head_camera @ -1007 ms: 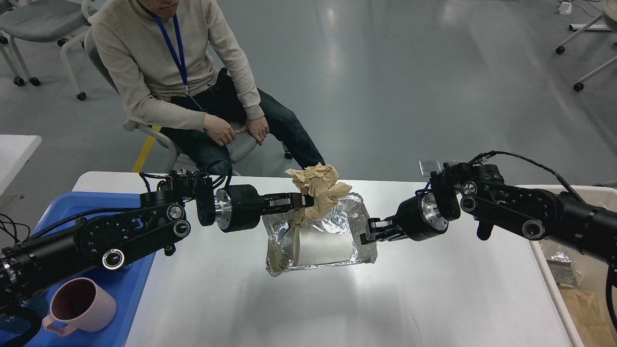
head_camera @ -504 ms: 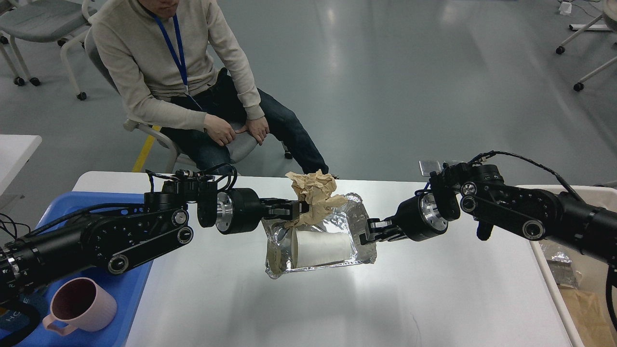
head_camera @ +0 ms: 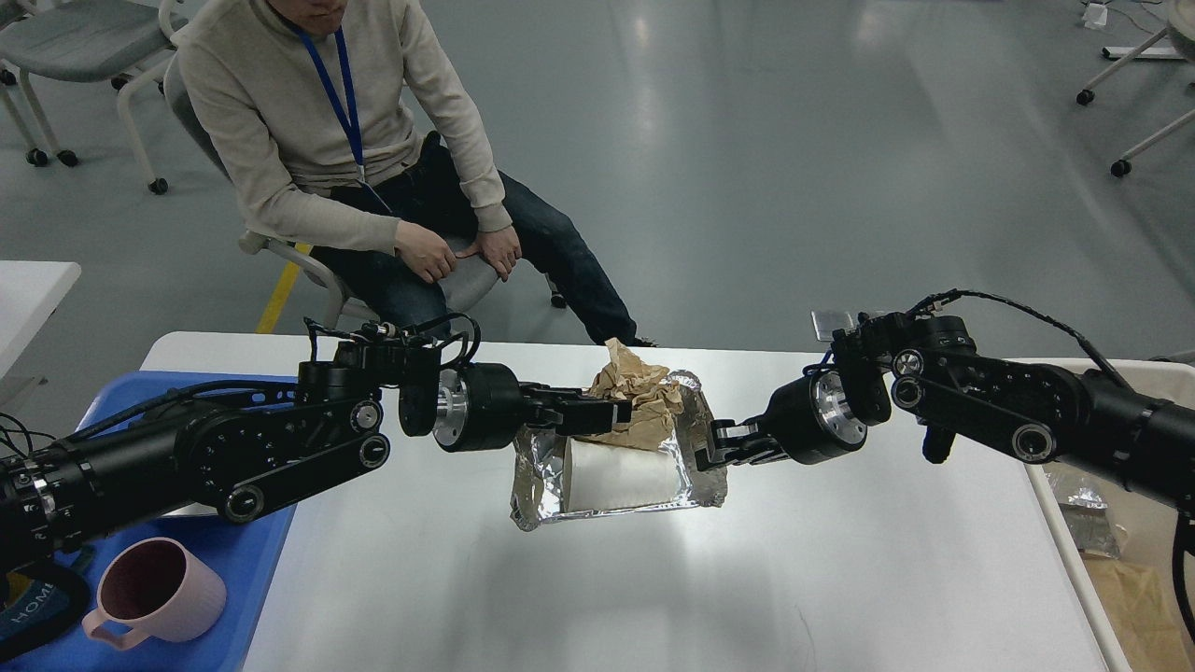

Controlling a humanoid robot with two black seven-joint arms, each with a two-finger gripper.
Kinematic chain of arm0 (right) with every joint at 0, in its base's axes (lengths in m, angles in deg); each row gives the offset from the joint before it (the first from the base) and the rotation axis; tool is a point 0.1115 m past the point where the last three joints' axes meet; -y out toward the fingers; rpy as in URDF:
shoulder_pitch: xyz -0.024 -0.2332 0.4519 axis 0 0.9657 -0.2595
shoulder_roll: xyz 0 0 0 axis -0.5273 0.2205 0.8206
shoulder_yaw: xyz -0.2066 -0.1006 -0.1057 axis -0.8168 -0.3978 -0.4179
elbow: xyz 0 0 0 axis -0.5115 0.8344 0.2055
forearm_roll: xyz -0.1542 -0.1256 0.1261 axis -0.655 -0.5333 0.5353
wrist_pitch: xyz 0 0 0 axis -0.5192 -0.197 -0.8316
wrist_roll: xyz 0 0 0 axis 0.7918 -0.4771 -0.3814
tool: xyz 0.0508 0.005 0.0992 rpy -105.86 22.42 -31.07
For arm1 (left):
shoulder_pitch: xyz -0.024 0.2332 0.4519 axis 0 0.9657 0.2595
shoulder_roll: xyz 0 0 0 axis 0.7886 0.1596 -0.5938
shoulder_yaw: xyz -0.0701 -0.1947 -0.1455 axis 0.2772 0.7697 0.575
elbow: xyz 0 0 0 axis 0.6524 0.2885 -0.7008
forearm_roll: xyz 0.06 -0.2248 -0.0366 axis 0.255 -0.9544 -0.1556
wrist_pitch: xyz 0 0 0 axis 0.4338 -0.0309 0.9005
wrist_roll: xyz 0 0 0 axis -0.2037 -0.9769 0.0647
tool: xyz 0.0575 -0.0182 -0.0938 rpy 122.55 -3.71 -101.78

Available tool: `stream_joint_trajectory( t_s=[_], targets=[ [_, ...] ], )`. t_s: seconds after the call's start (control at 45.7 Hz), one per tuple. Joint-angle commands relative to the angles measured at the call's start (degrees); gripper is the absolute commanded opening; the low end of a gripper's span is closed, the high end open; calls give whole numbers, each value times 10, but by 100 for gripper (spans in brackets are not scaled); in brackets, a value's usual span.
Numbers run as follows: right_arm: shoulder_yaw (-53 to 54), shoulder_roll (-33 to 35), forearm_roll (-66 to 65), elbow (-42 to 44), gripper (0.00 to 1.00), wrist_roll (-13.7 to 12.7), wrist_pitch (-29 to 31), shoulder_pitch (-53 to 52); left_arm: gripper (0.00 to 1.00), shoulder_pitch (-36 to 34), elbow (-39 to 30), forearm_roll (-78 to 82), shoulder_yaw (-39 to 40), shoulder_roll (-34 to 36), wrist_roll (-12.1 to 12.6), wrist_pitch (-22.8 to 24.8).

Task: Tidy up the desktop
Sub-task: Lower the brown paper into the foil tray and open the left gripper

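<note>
Our left gripper (head_camera: 611, 413) has carried the crumpled brown paper (head_camera: 639, 399) down into the foil tray (head_camera: 532, 471) above mid-desktop (head_camera: 597, 579), jaws opening to release it; our right gripper (head_camera: 709, 448) pinches the tray's right rim.

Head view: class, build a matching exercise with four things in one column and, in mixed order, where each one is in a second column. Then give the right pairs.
Things
1. white paper cup
2. pink mug
3. crumpled brown paper
4. foil tray

Places
A. on the blue tray
B. in the left gripper's opening jaws, over the foil tray
C. on its side inside the foil tray
D. above the desktop, right gripper at its right edge

Pairs: 1-C, 2-A, 3-B, 4-D
</note>
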Motion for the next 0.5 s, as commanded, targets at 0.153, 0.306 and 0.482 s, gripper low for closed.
stream_joint_trajectory(
  t_s=[0.153,0.306,0.482],
  targets=[
    [3,3,0,2,0,1,0,1,81,-8,2,-18,6,-12,-18,-5],
    [3,6,0,2,0,1,0,2,86,-8,-1,-89,62,1,-14,2],
    [3,8,0,3,0,1,0,5,92,-5,-9,-111,76,50,-12,4]
  ],
)
